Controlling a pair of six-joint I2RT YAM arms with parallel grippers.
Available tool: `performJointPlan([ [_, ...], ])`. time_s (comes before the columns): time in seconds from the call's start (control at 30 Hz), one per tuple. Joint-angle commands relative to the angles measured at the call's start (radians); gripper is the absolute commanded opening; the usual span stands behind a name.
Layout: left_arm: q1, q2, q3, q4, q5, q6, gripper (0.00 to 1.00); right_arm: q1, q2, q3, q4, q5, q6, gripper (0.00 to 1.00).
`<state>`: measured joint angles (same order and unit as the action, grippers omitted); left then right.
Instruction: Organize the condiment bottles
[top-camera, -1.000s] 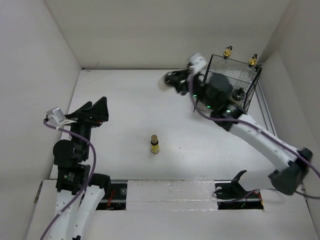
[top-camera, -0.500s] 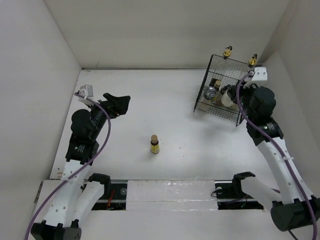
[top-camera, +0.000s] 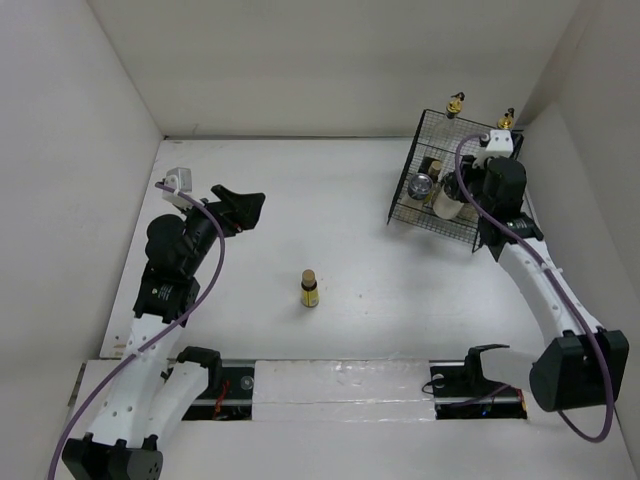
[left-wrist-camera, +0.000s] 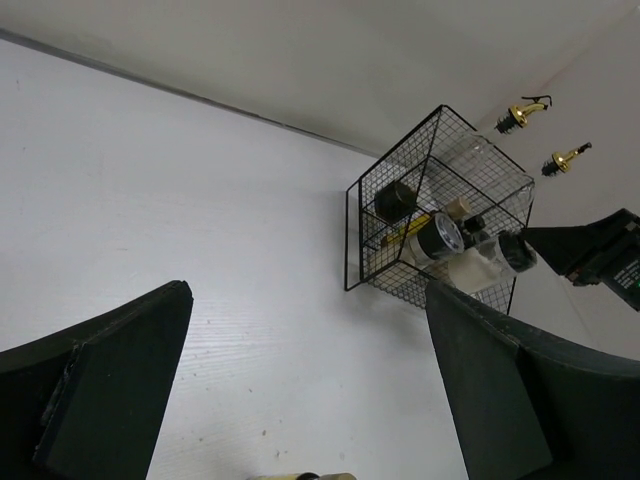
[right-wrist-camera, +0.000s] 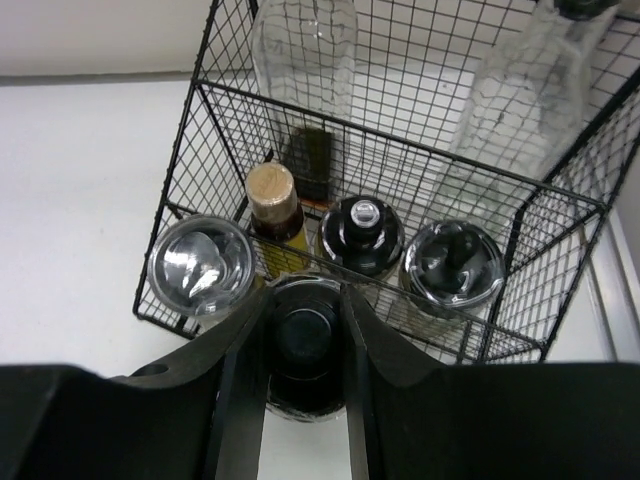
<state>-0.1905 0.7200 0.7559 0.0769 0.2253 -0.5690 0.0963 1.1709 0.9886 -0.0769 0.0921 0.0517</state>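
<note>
Firstly, at the left, we find the left gripper (top-camera: 245, 208) hanging above the table (top-camera: 350, 190) with its jaws spread wide and nothing between them. It is well apart from every bottle.

Moving to mid-table, we record one small yellow bottle (top-camera: 309, 288) with a brown cap. It stands upright and alone, not yet stored.

At the right stands the black wire basket (top-camera: 405, 200). At its back are two tall glass bottles (right-wrist-camera: 305, 50). In front of them we see a clear-lidded shaker (right-wrist-camera: 200, 265), a cork-topped yellow bottle (right-wrist-camera: 273, 200) and two dark-lidded shakers (right-wrist-camera: 360, 232).

The right gripper (right-wrist-camera: 304, 300) is clamped on the held shaker (right-wrist-camera: 300, 350) by its dark lid, at the basket's near side. We cannot tell whether its base is already inside the front wires.

We judge the step in hand to be seating this shaker in the front row, with one bottle outstanding afterwards. To do it well, we advise:
- keeping the shaker upright and centred on the gap right of the clear-lidded shaker;
- lowering it straight, so that the base clears the front rail rather than catching on it;
- releasing only once the base is borne;
- opening the jaws only modestly, since neighbours stand just beside both fingers;
- lifting straight out.
</note>
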Motion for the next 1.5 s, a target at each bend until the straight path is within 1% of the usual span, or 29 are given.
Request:
performJointPlan([
  [0.0, -0.004, -0.007, 0.043, 0.023, 0.005, 0.014, 0.99, -0.009, 0.032, 0.064, 0.16, -0.005, 0.02, 0.0],
  [0.03, -0.004, -0.007, 0.052, 0.014, 0.005, 0.014, 0.99, -0.009, 0.032, 0.064, 0.16, 0.004, 0.02, 0.0],
  [0.17, -0.004, -0.007, 0.053, 0.023, 0.005, 0.023, 0.99, -0.009, 0.078, 0.029, 0.249, 0.017, 0.02, 0.0],
  [0.37, -0.004, -0.007, 0.053, 0.023, 0.006, 0.023, 0.99, -0.009, 0.121, 0.019, 0.266, 0.083, 0.03, 0.0],
  [0.53, -0.004, -0.007, 0.053, 0.024, 0.016, 0.023, 0.99, -0.018, 0.164, 0.019, 0.252, 0.061, 0.03, 0.0],
  [0.63, -0.004, -0.007, 0.053, 0.012, 0.0, 0.023, 0.99, -0.018, 0.187, -0.024, 0.252, 0.07, 0.045, 0.0],
  [0.73, -0.004, -0.007, 0.053, 0.021, 0.013, 0.023, 0.99, -0.018, 0.216, -0.034, 0.252, 0.061, 0.045, 0.07],
  [0.77, -0.004, -0.007, 0.053, 0.021, 0.013, 0.023, 0.99, -0.018, 0.216, -0.034, 0.252, 0.061, 0.054, 0.1],
  [0.83, -0.004, -0.007, 0.053, 0.021, 0.013, 0.023, 0.99, -0.018, 0.216, -0.034, 0.252, 0.061, 0.054, 0.19],
  [0.87, -0.004, -0.007, 0.053, 0.021, 0.013, 0.023, 0.99, -0.018, 0.216, -0.034, 0.243, 0.061, 0.054, 0.26],
  [0.9, -0.004, -0.007, 0.053, 0.021, 0.013, 0.023, 0.99, -0.018, 0.202, -0.022, 0.227, 0.061, 0.054, 0.44],
  [0.93, -0.004, -0.007, 0.053, 0.021, 0.0, 0.023, 0.99, -0.018, 0.184, -0.022, 0.214, 0.073, 0.054, 0.51],
  [1.0, -0.004, -0.016, 0.053, 0.008, -0.015, 0.023, 0.99, -0.018, 0.127, -0.002, 0.172, 0.074, 0.054, 0.61],
  [1.03, -0.004, -0.007, 0.062, 0.008, -0.015, 0.023, 0.99, -0.018, 0.101, -0.002, 0.172, 0.074, 0.054, 0.72],
  [1.1, -0.004, -0.007, 0.062, -0.002, -0.015, 0.023, 0.99, 0.006, 0.044, -0.002, 0.161, 0.074, 0.044, 0.8],
  [1.13, -0.004, -0.016, 0.053, -0.002, -0.015, 0.023, 0.99, 0.017, -0.012, -0.002, 0.149, 0.063, 0.03, 0.82],
  [1.17, -0.004, -0.016, 0.053, -0.002, -0.024, 0.023, 0.99, 0.031, -0.04, -0.002, 0.149, 0.048, 0.021, 0.82],
  [1.23, -0.004, -0.002, 0.062, -0.002, -0.024, 0.023, 0.99, 0.095, -0.083, -0.014, 0.149, -0.044, -0.002, 0.77],
  [1.27, -0.004, -0.002, 0.062, -0.002, -0.015, 0.023, 0.99, 0.124, -0.111, -0.034, 0.149, -0.089, -0.022, 0.54],
  [1.3, -0.004, -0.002, 0.062, -0.002, -0.015, 0.023, 0.99, 0.155, -0.12, -0.048, 0.149, -0.185, -0.032, 0.35],
  [1.33, -0.004, -0.002, 0.062, -0.002, -0.015, 0.023, 0.99, 0.23, -0.12, -0.063, 0.149, -0.231, -0.032, 0.18],
  [1.37, -0.004, -0.002, 0.062, -0.002, -0.015, 0.023, 0.99, 0.271, -0.129, -0.097, 0.149, -0.268, -0.041, 0.07],
  [1.4, -0.004, -0.002, 0.062, -0.002, -0.027, 0.023, 0.99, 0.317, -0.129, -0.117, 0.149, -0.3, -0.041, 0.0],
  [1.43, -0.004, -0.002, 0.062, -0.002, -0.027, 0.023, 0.99, 0.421, -0.14, -0.14, 0.169, -0.345, -0.052, 0.0],
  [1.47, -0.004, -0.002, 0.062, -0.002, -0.027, 0.023, 0.99, 0.477, -0.14, -0.178, 0.192, -0.345, -0.061, 0.01],
])
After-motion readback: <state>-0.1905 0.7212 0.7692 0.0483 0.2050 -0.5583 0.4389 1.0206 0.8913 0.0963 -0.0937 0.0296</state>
